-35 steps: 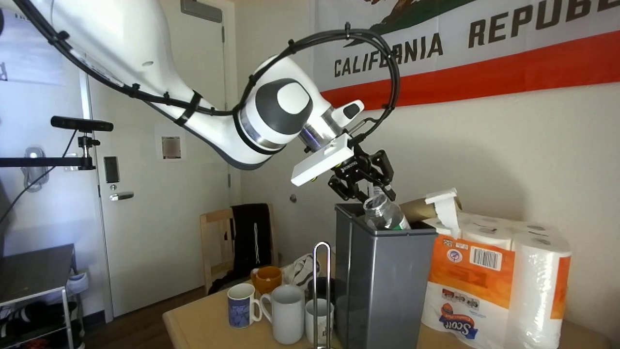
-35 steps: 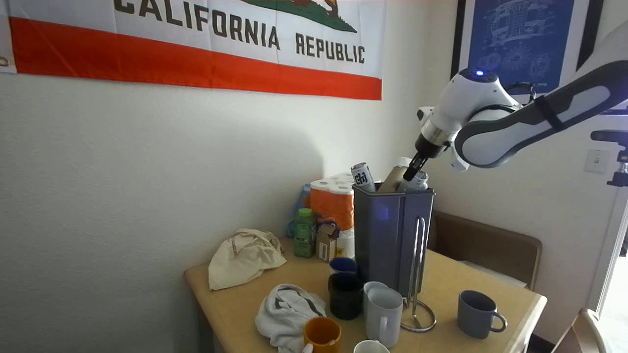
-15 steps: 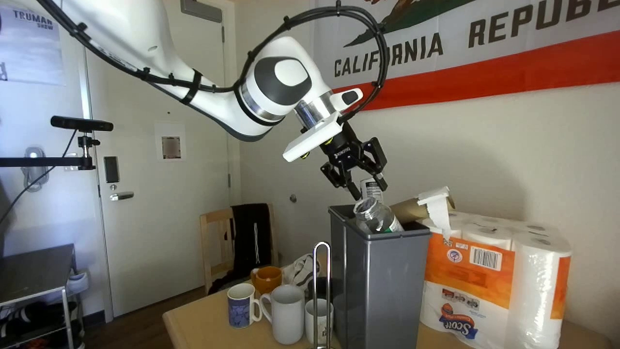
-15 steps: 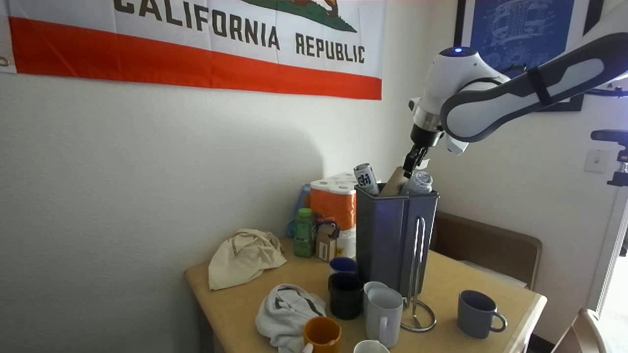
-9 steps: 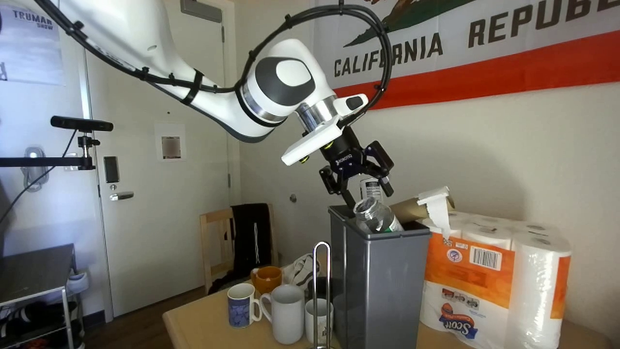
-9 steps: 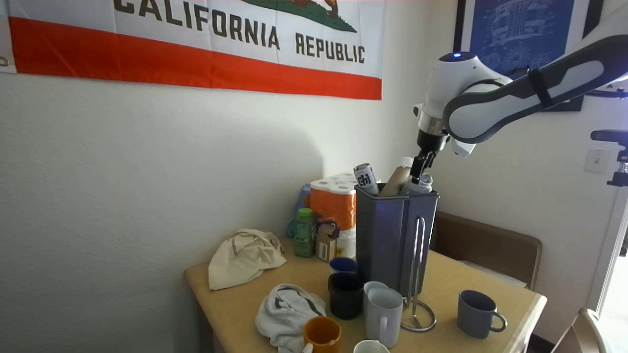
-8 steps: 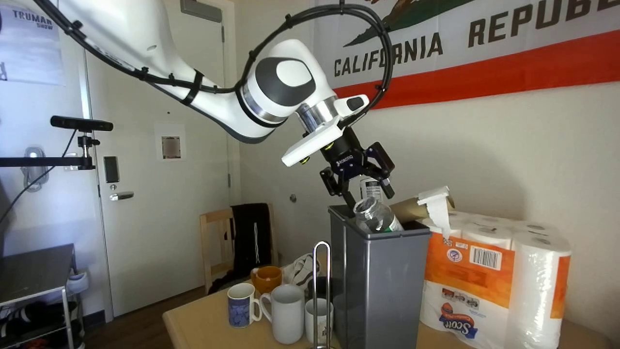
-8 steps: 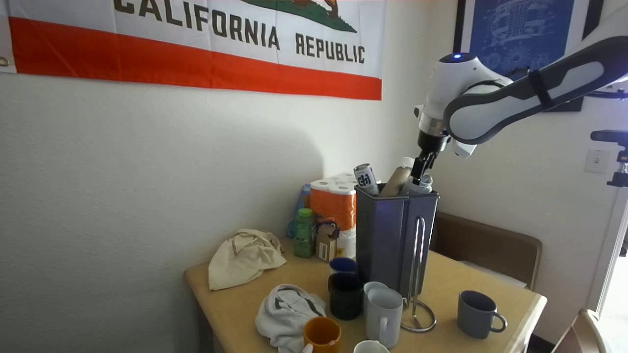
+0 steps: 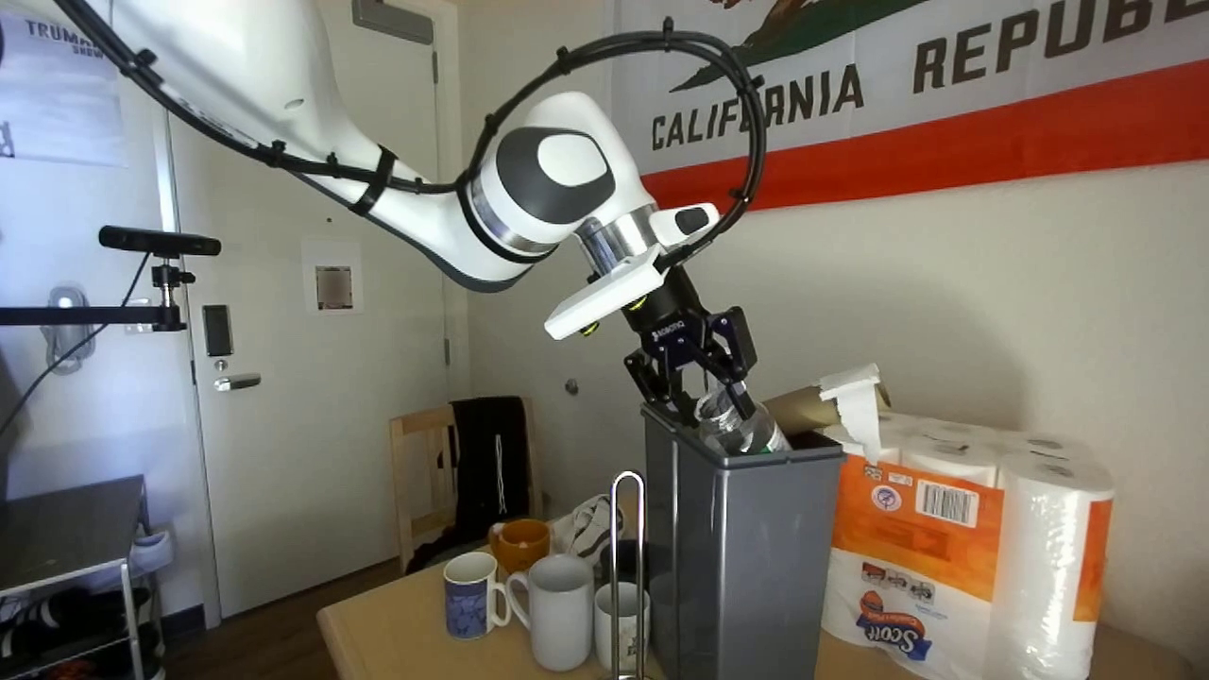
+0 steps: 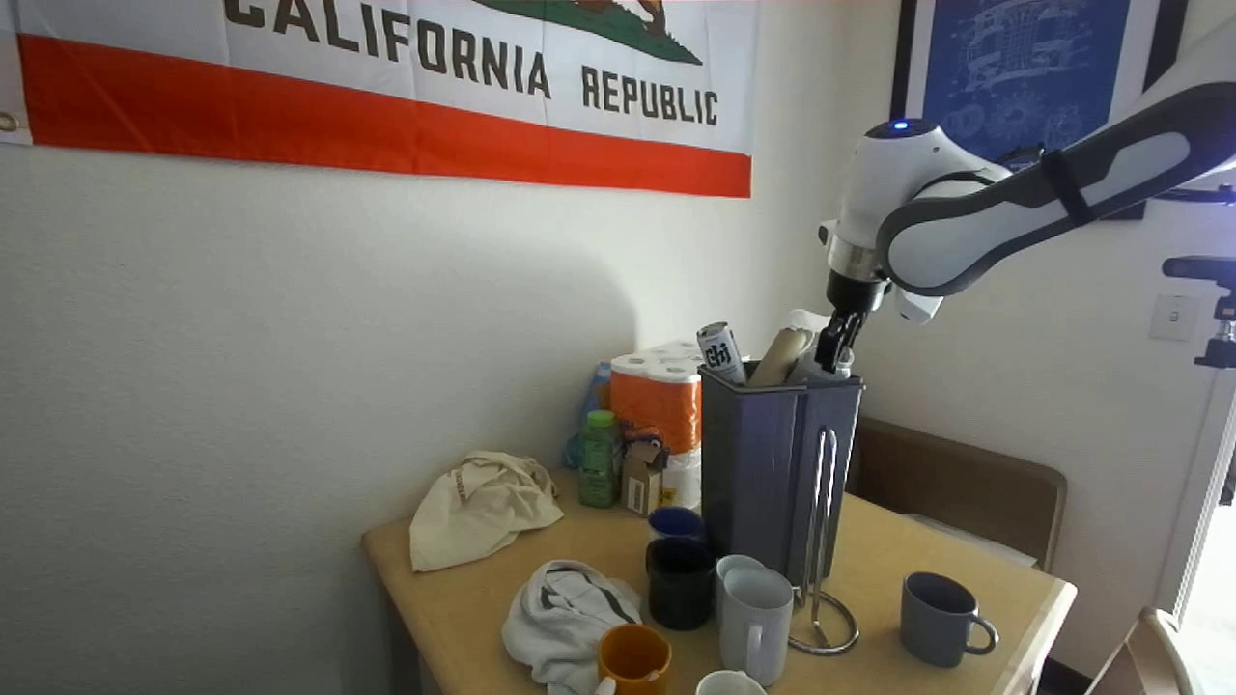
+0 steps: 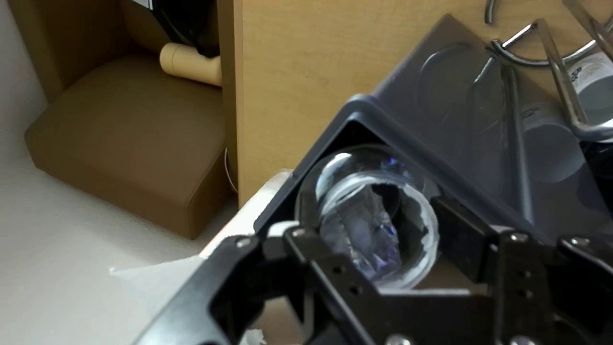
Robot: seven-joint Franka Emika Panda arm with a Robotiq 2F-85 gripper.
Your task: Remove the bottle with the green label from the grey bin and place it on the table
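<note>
Here we are at the lip of the grey bin [image 9: 774,557], and the gripper [image 9: 715,412] slants down with its jaws straddling the neck of the bottle [image 9: 740,434]! That bottle leans inside the bin, its round mouth above the rim and a touch of green low on its side. From the wrist view we peer almost straight into that mouth: one jaw on each side, both right up by the clear plastic. Clenched on it, or only flanking it? Clenched on it, most likely.

Sharing the bin, a cardboard tube [image 9: 803,409] pokes over the edge with a strip of torn paper [image 9: 858,416] dangling, and in an exterior view we spot a white can [image 10: 719,350] tilting up past the rim. The bin stands on the desk [image 9: 397,647], a paper-towel pack [image 9: 921,538] just beside it, Scott lettering upside down. We also have a tall pale mug [image 9: 562,619], a blue-patterned mug [image 9: 468,604] and an orange mug [image 9: 522,545] close together, while a dark grey mug [image 10: 932,623] stands well apart.
</note>
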